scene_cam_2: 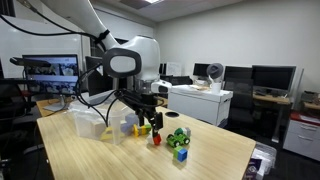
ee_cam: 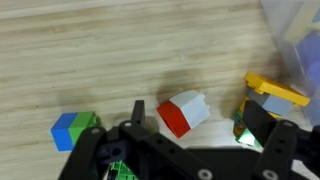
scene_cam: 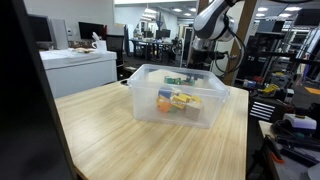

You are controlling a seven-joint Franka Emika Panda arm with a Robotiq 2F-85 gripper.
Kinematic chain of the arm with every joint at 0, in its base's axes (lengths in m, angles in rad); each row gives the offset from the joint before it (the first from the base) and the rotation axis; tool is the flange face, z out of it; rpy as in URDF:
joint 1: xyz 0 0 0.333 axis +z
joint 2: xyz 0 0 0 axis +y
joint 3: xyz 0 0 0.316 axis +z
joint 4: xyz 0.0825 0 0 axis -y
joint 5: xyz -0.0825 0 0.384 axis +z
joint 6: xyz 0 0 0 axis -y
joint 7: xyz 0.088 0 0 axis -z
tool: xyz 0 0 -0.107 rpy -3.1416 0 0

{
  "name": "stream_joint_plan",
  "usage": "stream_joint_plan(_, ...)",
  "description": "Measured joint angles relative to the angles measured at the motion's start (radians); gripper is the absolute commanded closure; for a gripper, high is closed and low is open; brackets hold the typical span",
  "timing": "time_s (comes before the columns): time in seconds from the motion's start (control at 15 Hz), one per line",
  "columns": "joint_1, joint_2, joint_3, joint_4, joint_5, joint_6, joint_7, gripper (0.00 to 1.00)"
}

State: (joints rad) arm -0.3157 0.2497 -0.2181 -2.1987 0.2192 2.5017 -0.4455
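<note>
A light wooden bench [scene_cam: 100,130] fills the foreground in both exterior views, in an office with desks and monitors behind it. The white robot arm [scene_cam_2: 125,60] bends down over the bench top. A clear plastic bin [scene_cam: 150,105] stands on the bench with a jumble of coloured toys [scene_cam: 175,100] inside it. In an exterior view the bin [scene_cam_2: 85,125] sits just beside the spot the arm reaches for.

The claw [scene_cam_2: 148,118] hangs above the bench with its jaws spread wide and has nothing in its grip. In the wrist view its two dark fingers [ee_cam: 135,118] stand on either side of a red-and-white block [ee_cam: 183,113], well clear of it. That block lies loose on the wood, outside the bin, directly under the claw. In an exterior view it shows as a small red piece [scene_cam_2: 156,138] on the bench top.

A blue-and-green block [ee_cam: 75,130] lies near it, beyond one finger. A yellow-and-grey block [ee_cam: 270,95] lies beyond the opposite finger, close to the bin's corner.
</note>
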Motion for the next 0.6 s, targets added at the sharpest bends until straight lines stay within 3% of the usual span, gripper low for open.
stream_joint_plan(0.6,-0.025,0.082,0.026,0.046,0.0,0.0,0.0,0.0)
